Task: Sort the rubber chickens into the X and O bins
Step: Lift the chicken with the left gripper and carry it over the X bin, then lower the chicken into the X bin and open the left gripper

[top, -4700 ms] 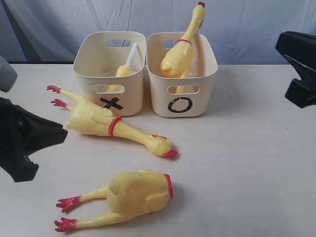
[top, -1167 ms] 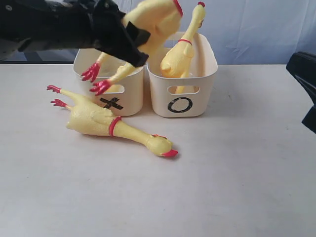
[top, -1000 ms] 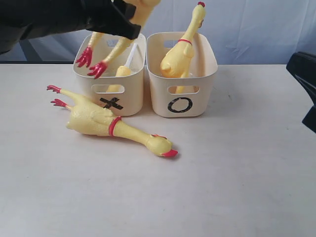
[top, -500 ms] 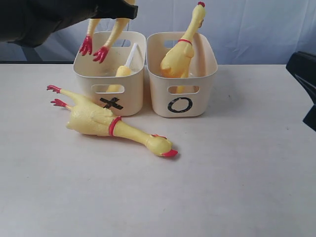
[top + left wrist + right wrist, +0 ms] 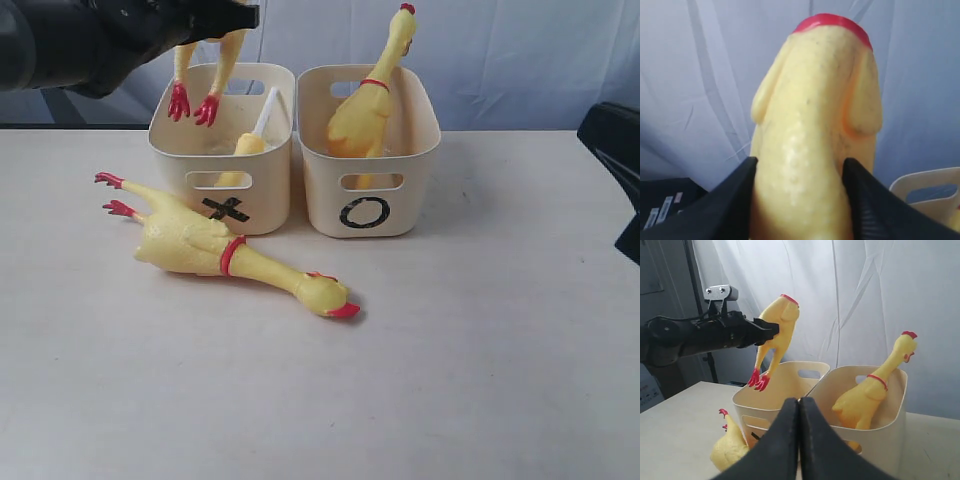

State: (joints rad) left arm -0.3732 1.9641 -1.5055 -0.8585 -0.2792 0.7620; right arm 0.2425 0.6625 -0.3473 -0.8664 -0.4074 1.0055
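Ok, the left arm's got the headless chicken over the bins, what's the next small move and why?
Probably lower it a little, then open. The left gripper is shut on the headless yellow rubber chicken body, held high, and its red feet dangle over the opening of the cream plastic X bin.

Background stuff only:
- counter [image 5: 470,390]: off-white, matte, few faint specks and scuffs
- backdrop curtain [image 5: 520,50]: pale bluish-white, wrinkled, hanging just behind counter's far edge. Same cloth fills most of both wrist views, folds running downward
- dark pole [image 5: 692,270]: roughly upright, at curtain's edge in right wrist view
- black thing with white stickers [image 5: 660,210]: at edge of left wrist view, blurry, can't tell what it is
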